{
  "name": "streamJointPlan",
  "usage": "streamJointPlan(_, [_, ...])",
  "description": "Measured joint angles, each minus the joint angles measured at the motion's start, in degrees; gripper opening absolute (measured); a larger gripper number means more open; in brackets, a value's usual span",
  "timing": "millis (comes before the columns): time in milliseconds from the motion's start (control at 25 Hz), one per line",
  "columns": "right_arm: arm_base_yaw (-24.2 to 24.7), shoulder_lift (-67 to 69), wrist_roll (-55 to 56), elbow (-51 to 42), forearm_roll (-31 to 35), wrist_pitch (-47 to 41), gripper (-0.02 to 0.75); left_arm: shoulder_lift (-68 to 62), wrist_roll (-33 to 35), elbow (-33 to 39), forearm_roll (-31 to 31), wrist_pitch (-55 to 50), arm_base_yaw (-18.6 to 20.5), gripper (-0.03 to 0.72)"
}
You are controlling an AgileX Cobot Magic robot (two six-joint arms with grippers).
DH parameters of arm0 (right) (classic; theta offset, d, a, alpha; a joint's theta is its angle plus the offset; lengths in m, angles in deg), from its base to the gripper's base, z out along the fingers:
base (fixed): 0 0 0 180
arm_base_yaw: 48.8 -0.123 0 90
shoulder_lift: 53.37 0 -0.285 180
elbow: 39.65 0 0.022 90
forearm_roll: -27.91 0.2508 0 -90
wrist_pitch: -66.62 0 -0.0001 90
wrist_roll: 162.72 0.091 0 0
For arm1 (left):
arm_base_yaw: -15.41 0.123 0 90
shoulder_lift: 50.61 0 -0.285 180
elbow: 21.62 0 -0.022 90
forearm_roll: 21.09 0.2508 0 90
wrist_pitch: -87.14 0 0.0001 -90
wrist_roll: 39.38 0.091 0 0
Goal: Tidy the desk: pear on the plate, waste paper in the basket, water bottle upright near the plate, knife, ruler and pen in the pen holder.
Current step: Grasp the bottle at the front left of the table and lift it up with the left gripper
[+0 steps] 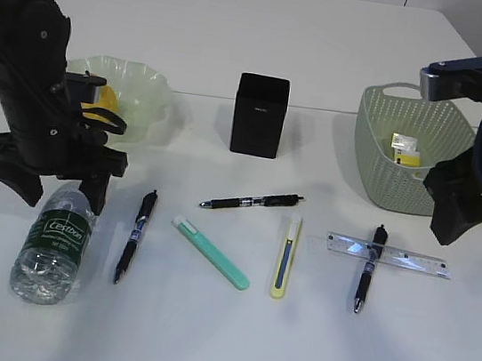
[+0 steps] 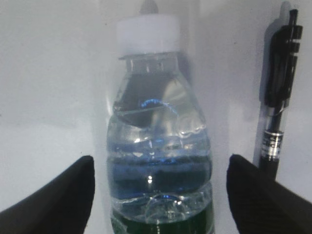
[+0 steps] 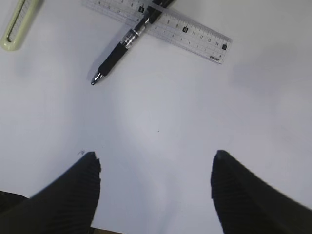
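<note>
The water bottle lies on its side at the front left, its cap end under my left gripper. In the left wrist view the bottle lies between the open jaws of the left gripper, which do not touch it. A yellow pear shows partly on the pale green plate. Waste paper lies in the green basket. My right gripper is open and empty above bare table near the ruler.
The black pen holder stands at the middle back. Three pens lie on the table: left, middle, and one across the ruler. A teal knife and a yellow-green knife lie between.
</note>
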Motion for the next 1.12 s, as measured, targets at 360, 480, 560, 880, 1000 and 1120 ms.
streamJointPlan(360, [0.0,0.0,0.0,0.0,-0.1,0.0,0.526,-2.8,0.1,0.0,-0.1,1.0,0.0,0.594])
streamJointPlan(480, [0.0,0.0,0.0,0.0,-0.1,0.1,0.526,-2.8,0.1,0.0,-0.1,1.8,0.0,0.594])
streamJointPlan(560, [0.0,0.0,0.0,0.0,-0.1,0.1,0.526,-2.9,0.1,0.0,-0.2,2.1,0.0,0.592])
streamJointPlan(880, [0.0,0.0,0.0,0.0,-0.2,0.1,0.526,-3.9,0.1,0.0,-0.3,2.4,0.0,0.58])
streamJointPlan(1000, [0.0,0.0,0.0,0.0,-0.3,0.1,0.526,-3.9,0.1,0.0,-0.3,2.8,0.0,0.557])
streamJointPlan(1120, [0.0,0.0,0.0,0.0,-0.3,0.2,0.526,-3.9,0.1,0.0,-0.3,2.8,0.0,0.509])
